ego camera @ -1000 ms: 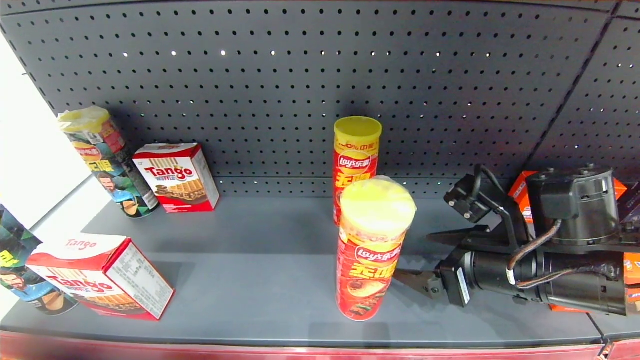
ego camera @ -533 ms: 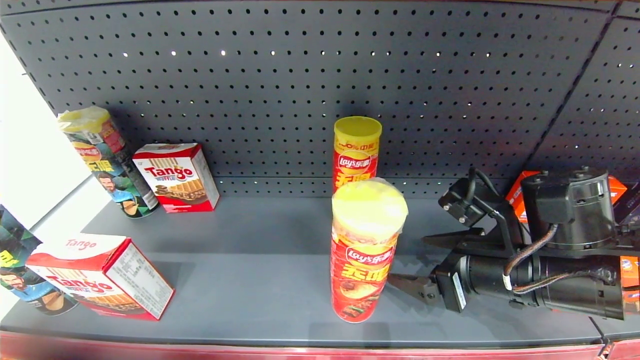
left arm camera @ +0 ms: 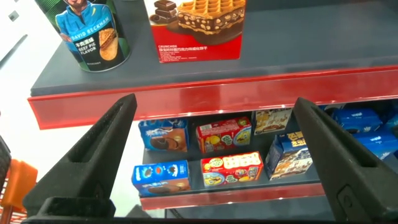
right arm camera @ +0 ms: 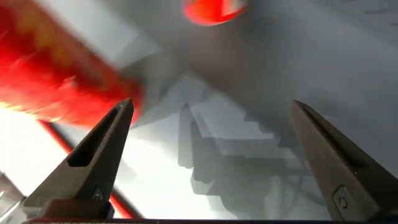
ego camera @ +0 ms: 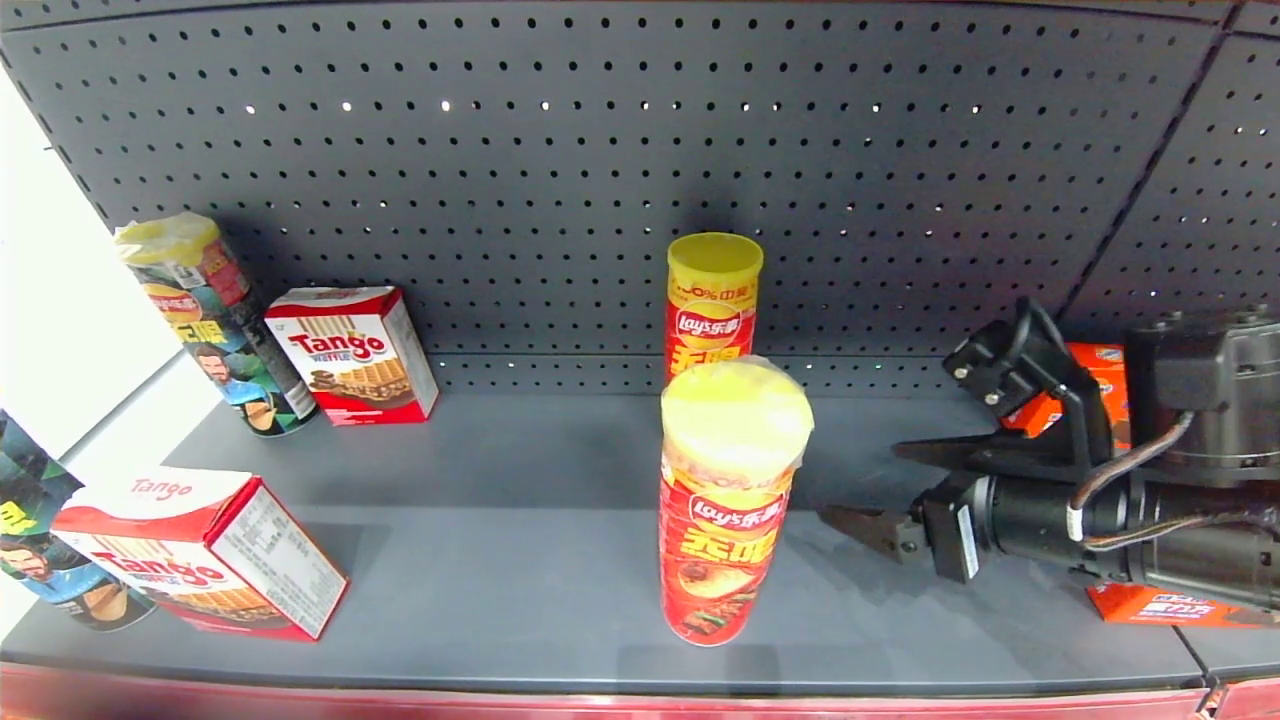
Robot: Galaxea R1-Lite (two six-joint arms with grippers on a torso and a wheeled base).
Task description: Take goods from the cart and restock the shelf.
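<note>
A red chip can point(ego camera: 733, 500) with a yellow lid stands upright near the front of the grey shelf point(ego camera: 520, 540). A second, matching can point(ego camera: 711, 305) stands behind it by the pegboard. My right gripper point(ego camera: 878, 488) lies level just right of the front can, open, with a small gap to it and nothing between its fingers. In the right wrist view the open gripper point(right arm camera: 212, 106) faces the blurred red can point(right arm camera: 56, 81). My left gripper point(left arm camera: 214, 106) hangs open below and in front of the shelf's red edge point(left arm camera: 205, 99).
Wafer boxes point(ego camera: 355, 352) point(ego camera: 205, 555) and dark chip cans point(ego camera: 215, 320) point(ego camera: 40, 560) occupy the shelf's left side. Orange boxes point(ego camera: 1150, 600) sit behind my right arm. The pegboard wall point(ego camera: 600, 170) closes the back. Lower shelves hold small snack boxes point(left arm camera: 230, 168).
The front can shifted slightly left, then stayed standing. My right gripper drew back to the right, away from the can, still open.
</note>
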